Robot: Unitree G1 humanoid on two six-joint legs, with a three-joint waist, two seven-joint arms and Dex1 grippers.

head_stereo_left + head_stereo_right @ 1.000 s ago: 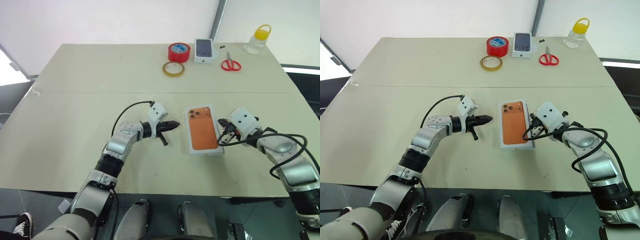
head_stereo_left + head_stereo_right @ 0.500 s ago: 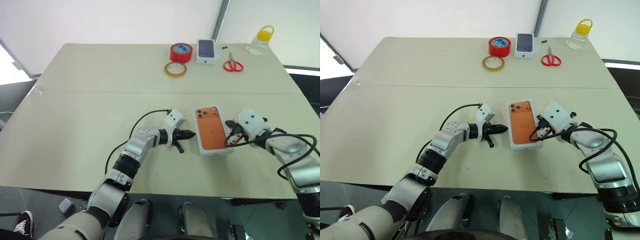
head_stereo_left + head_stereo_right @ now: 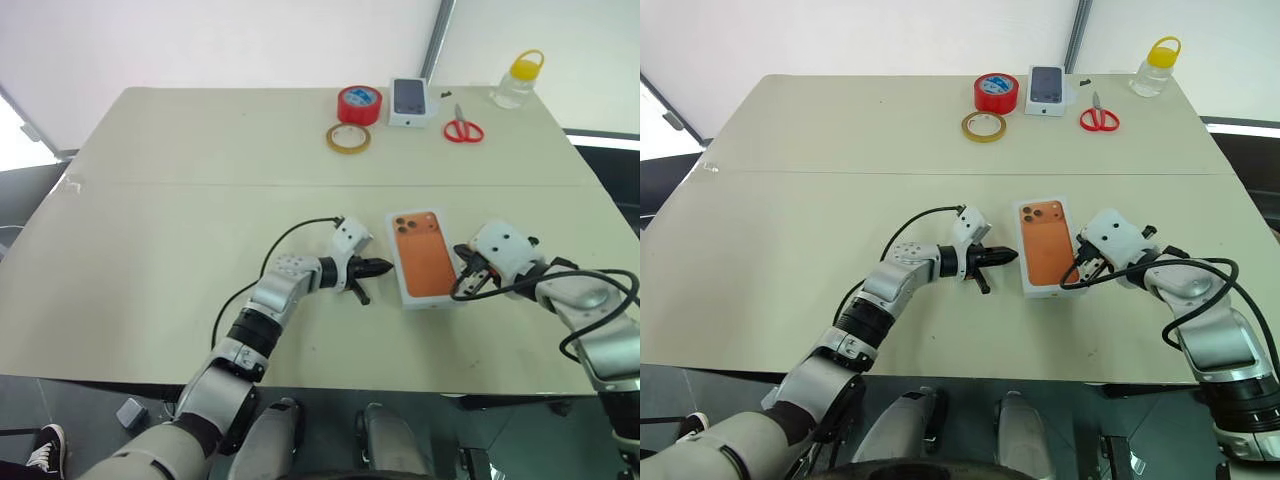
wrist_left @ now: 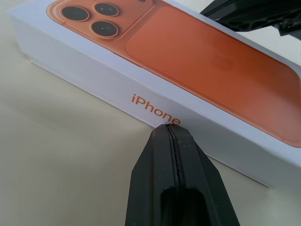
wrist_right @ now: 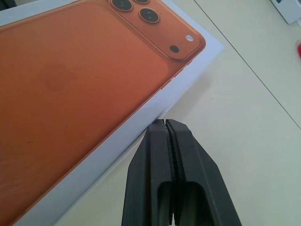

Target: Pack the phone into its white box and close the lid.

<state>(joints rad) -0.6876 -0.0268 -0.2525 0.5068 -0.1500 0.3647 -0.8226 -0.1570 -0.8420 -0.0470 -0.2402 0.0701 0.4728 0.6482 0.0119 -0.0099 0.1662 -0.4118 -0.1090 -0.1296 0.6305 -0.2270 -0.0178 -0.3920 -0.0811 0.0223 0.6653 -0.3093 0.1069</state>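
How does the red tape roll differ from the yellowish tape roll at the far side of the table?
The red tape roll is opaque bright red and stands taller; the yellowish tape roll is translucent amber and flatter. The red one lies farther from the robot, beside the small white box; the yellowish one lies nearer. Both lie flat on the table with the hole facing up.

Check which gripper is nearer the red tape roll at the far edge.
Left, though not by much. The left gripper sits on the near left side of the white box, roughly below the red tape roll. The right gripper is at the box's right edge, further off to the side.
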